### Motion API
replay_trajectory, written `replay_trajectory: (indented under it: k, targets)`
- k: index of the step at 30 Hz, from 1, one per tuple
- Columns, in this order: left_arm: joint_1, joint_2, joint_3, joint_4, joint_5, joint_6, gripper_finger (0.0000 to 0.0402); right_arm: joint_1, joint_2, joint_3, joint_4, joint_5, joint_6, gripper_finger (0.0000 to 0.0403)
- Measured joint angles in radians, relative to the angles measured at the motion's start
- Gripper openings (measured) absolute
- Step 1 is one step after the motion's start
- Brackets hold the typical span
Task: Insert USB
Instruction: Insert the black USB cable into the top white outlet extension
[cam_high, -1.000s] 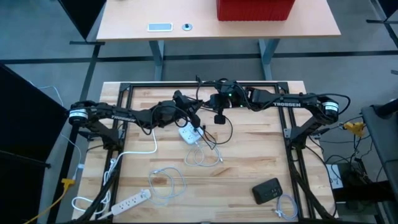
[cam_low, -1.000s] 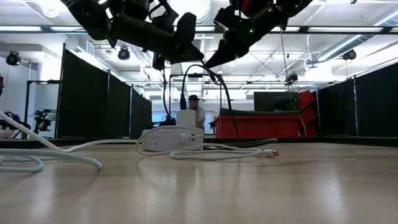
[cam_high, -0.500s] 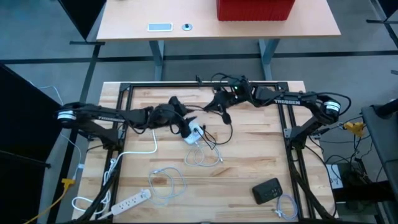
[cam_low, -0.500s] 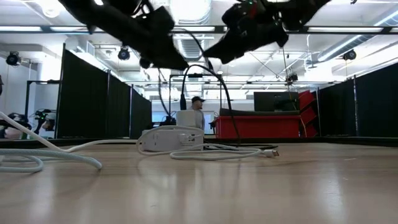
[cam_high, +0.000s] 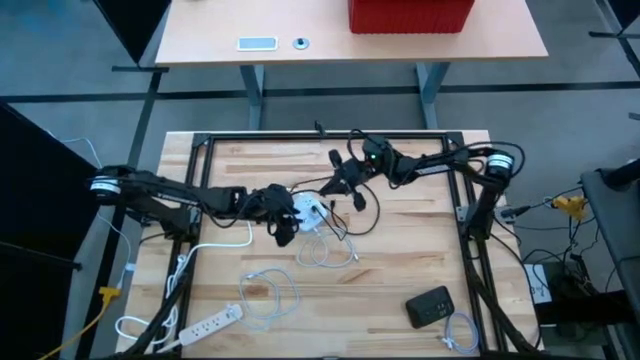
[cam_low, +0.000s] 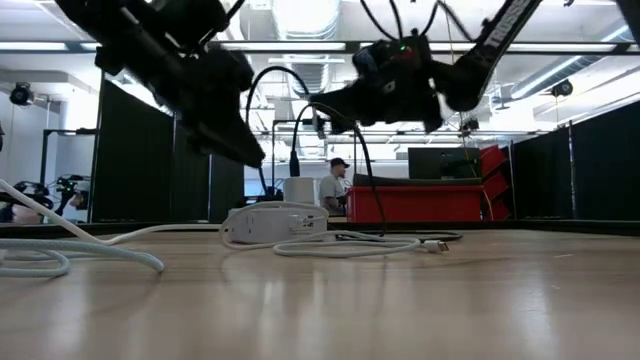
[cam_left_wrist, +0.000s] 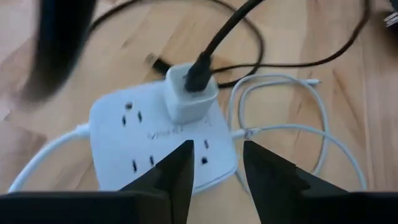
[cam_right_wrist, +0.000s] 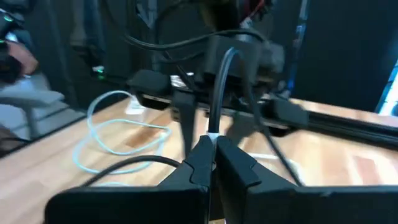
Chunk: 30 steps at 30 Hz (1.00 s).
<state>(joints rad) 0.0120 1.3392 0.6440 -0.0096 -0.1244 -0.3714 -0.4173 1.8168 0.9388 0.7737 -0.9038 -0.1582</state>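
The left gripper (cam_left_wrist: 211, 177) hovered low over the white power strip (cam_left_wrist: 158, 140), fingers parted with nothing between them. A white charger (cam_left_wrist: 189, 93) stood plugged into the strip, a black cable (cam_left_wrist: 217, 40) already seated in its top. Just beyond, the right gripper (cam_right_wrist: 214, 163) hung above the table, fingers pinched shut on another black cable. Judging by this, the held cable's plug was not yet inserted; the next move would call for bringing it to its socket and pushing it in. A person (cam_low: 338, 190) sat far behind.
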Motion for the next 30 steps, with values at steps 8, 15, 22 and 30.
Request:
replay_trajectory:
  k: [8, 15, 22, 30]
  targets:
    - [0.001, 0.0, -0.017, 0.036, -0.075, 0.012, 0.0105, 0.018, 0.049, 0.043, -0.005, -0.016, 0.063, 0.0001]
    - [0.001, 0.0, -0.018, 0.036, -0.076, 0.03, 0.0111, 0.019, 0.047, 0.032, -0.011, -0.005, 0.081, 0.0001]
    - [0.001, 0.0, -0.019, 0.114, -0.077, 0.097, 0.0106, 0.033, 0.048, 0.027, -0.016, 0.023, 0.077, 0.0001]
    - [0.001, 0.0, -0.019, 0.285, -0.101, 0.232, 0.0116, 0.034, 0.049, 0.027, -0.081, 0.04, 0.072, 0.0]
